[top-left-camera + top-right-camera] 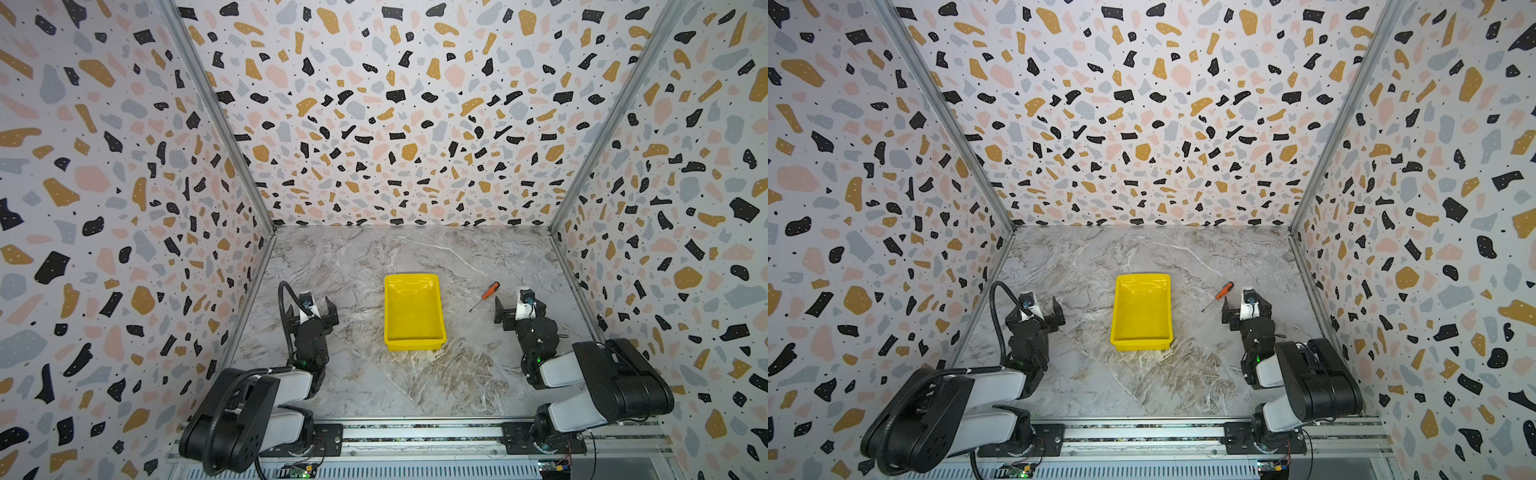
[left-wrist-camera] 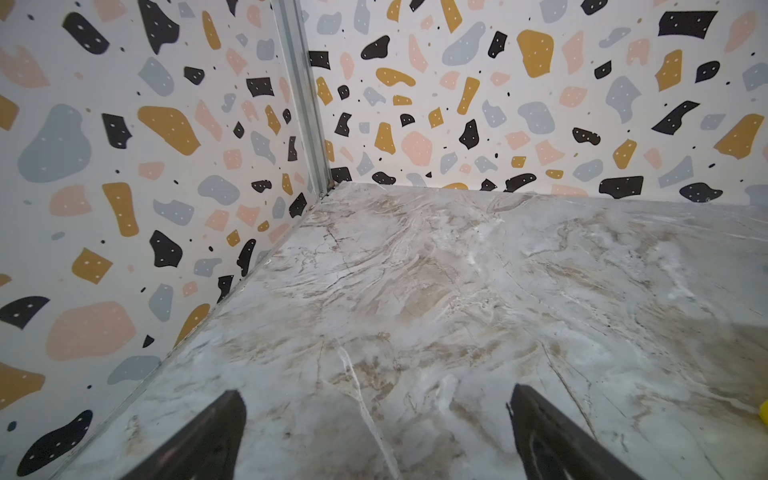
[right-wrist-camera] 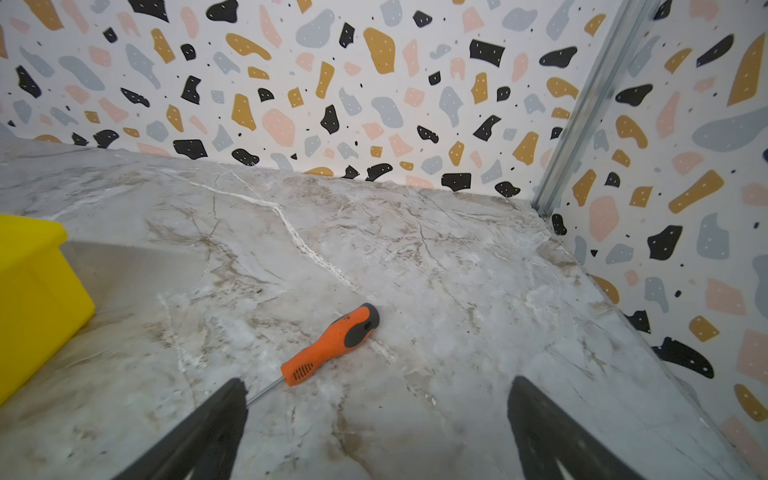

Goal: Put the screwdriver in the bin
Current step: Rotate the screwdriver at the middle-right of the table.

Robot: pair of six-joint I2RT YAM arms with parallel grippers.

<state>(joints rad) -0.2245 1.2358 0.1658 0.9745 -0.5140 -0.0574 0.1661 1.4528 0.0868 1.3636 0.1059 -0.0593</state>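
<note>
We find the screwdriver flat on the table at the bin's 3 o'clock, untouched, just ahead of the right end effector, whose jaws stand apart and empty, and we judge it light, rigid and best gripped across its orange handle, not its thin, slippery shaft.

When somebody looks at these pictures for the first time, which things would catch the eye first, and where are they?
The bright yellow bin catches the eye first; it sits empty in the middle of the marble-look table. Next is the small orange screwdriver, lying on the table on the right arm's side of the bin, apart from it and just ahead of the open right gripper. The speckled walls all around are striking too.
</note>
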